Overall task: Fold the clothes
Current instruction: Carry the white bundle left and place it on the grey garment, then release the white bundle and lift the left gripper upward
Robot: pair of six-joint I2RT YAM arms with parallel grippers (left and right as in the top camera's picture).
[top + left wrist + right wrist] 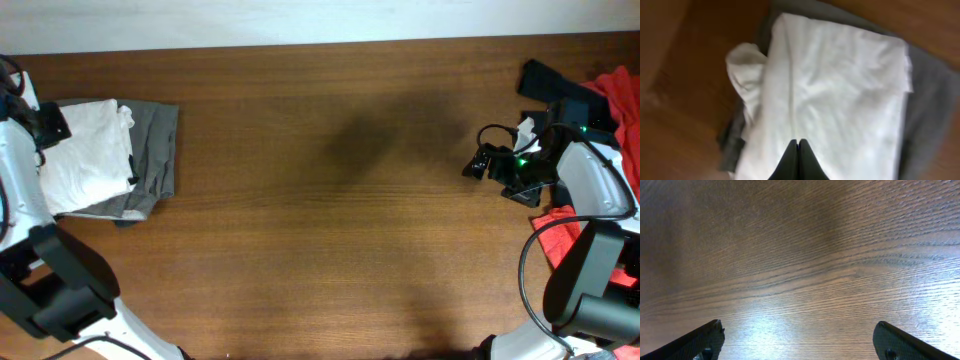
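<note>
A folded white garment (pixel 85 155) lies on a folded grey garment (pixel 157 150) at the table's far left. My left gripper (pixel 50 122) hovers over this stack. In the left wrist view its jaws (pixel 798 143) are shut and hold nothing, well above the white garment (pixel 840 95), with the grey garment (pixel 927 100) showing underneath. My right gripper (pixel 474 164) is near the table's right side. In the right wrist view it (pixel 800 330) is wide open and empty over bare wood. A red garment (pixel 622 95) and a black garment (pixel 545 80) lie in a heap at the far right.
The brown wooden table (pixel 320 200) stretches between the two piles. More red cloth (pixel 562 238) lies by the right arm's base at the table's right edge. A black cable (pixel 492 130) loops beside the right gripper.
</note>
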